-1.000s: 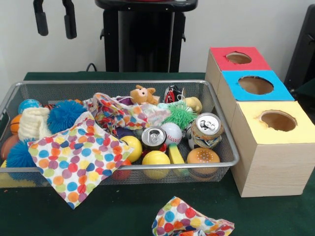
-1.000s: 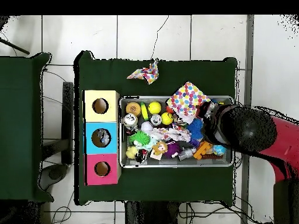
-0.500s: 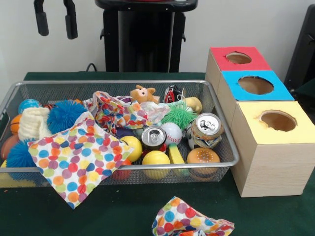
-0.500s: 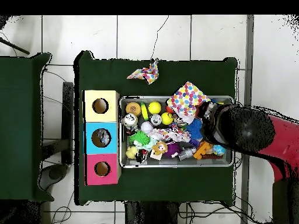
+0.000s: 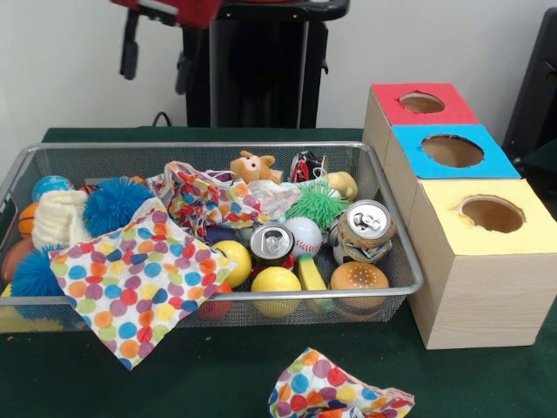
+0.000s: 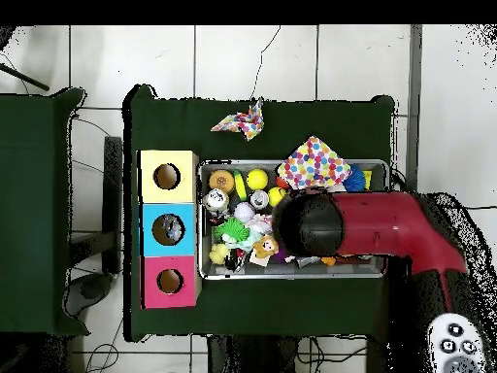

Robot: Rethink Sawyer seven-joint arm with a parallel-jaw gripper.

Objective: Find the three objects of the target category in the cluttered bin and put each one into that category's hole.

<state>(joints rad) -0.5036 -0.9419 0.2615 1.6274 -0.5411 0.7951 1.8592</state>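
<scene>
You'll notice the end effector [image 5: 157, 58] has swung across from the upper corner toward the middle above the bin [image 5: 396, 233]. Seen from overhead, the red arm [image 6: 374, 224] now stretches over the bin's centre, covering toys it previously left exposed.

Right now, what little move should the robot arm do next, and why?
Probably lower straight down toward the bin. The end effector hangs open and empty, high above the bin's far rim, so it can't grab anything yet. The spotted cloth covers some toys, so that may need lifting first. I can't tell which category it is hunting.
</scene>
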